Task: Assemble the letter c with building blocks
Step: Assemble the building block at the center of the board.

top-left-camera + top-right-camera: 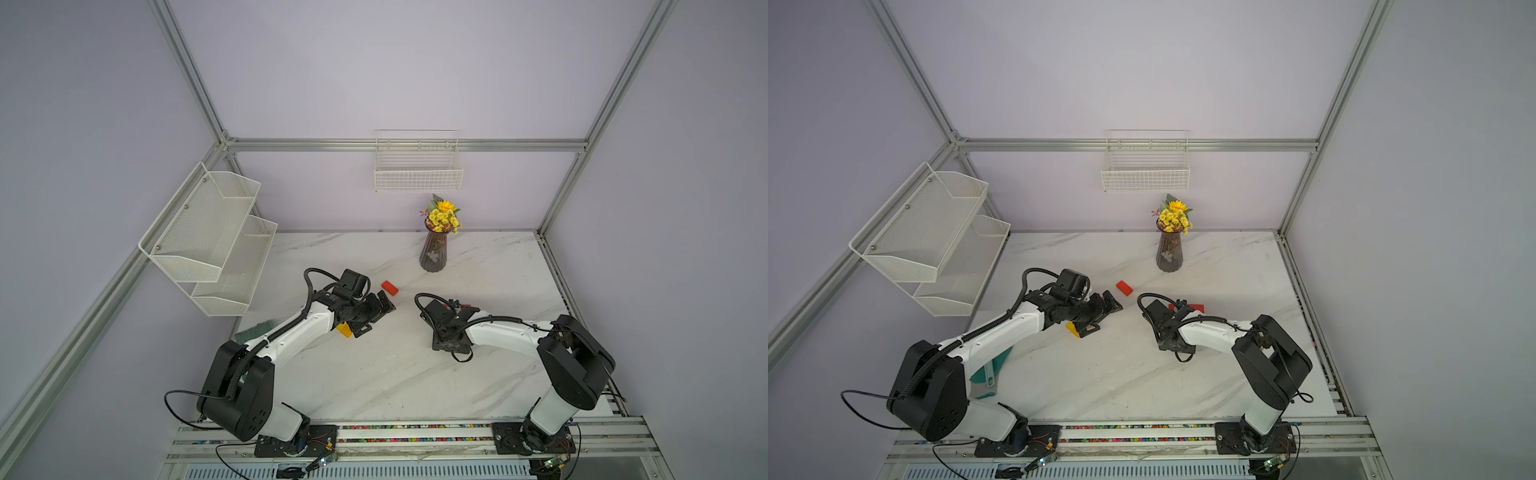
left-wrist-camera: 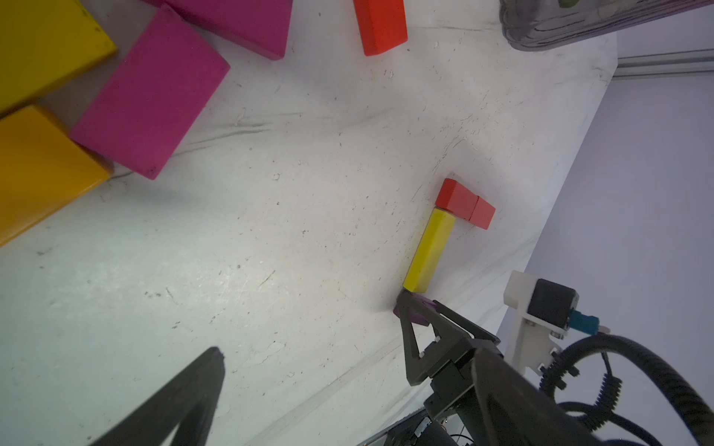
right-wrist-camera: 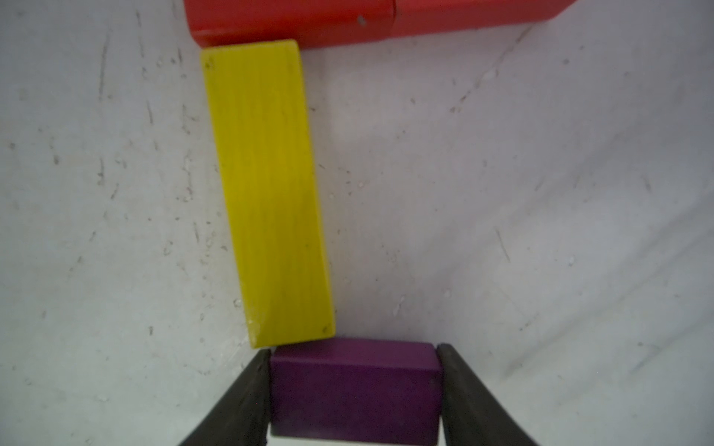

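My right gripper (image 3: 353,351) is shut on a purple block (image 3: 355,390), whose far face meets the near end of a long yellow block (image 3: 270,193) lying flat. Two red blocks (image 3: 347,19) lie end to end across the yellow one's far end. My left gripper (image 1: 384,305) stands open over bare table with nothing between its fingers; both fingers show in its wrist view. A loose red block (image 1: 390,287) lies just beyond it. Two magenta blocks (image 2: 150,96), a yellow block (image 2: 42,46) and an orange block (image 2: 38,170) are clustered beside the left gripper.
A dark glass vase of yellow flowers (image 1: 435,249) stands behind the blocks. A wire basket (image 1: 417,166) hangs on the back wall and mesh shelves (image 1: 208,237) on the left wall. A teal object (image 1: 988,374) lies under my left arm.
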Tool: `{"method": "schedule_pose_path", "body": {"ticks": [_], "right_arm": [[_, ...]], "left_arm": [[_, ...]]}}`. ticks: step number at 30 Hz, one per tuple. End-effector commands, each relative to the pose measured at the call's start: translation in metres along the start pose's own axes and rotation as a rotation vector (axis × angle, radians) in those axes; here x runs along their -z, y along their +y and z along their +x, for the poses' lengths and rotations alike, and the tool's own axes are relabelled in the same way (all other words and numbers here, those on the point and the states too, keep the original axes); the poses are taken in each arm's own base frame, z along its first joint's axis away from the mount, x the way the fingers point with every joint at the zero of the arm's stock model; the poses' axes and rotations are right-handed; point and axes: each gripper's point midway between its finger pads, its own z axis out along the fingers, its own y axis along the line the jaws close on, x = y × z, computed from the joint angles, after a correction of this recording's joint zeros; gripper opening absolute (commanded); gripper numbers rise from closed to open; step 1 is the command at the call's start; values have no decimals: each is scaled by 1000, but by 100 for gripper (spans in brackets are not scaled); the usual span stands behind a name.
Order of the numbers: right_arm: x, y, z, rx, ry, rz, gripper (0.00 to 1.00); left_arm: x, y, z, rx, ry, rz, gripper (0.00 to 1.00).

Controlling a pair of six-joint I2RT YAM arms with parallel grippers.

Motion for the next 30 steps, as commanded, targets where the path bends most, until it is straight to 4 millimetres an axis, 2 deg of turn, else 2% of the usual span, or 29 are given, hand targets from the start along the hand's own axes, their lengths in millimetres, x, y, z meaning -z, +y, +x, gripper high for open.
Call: {"method": "schedule_pose_path", "body": {"ticks": [1,5,12,15,19,24,27,30], "right_arm": [[-9,-3,5,6,27,26,45],[-9,-2,5,6,28,22,50],[-4,1,0,0,15,7,68],[4,3,-5,-9,2,-12,76],[26,9,-18,-37,-27,-73,86],[55,9,-32,-108,-39,-183,91],[65,12,-27,-131,-9,-265,91],[69,20,-12,-144,47,-359,91]], "left_arm": [[3,-14,-4,-27,-5,35,100],[4,-14,-5,-26,-5,36,100],[3,-14,-5,-25,-4,36,100],[3,-15,-6,-26,-4,40,100],[5,-17,-6,-28,-4,47,100],[8,-20,-5,-31,-6,54,100],[10,-21,-5,-31,-8,57,100],[11,-21,-5,-32,-6,57,100]]}}
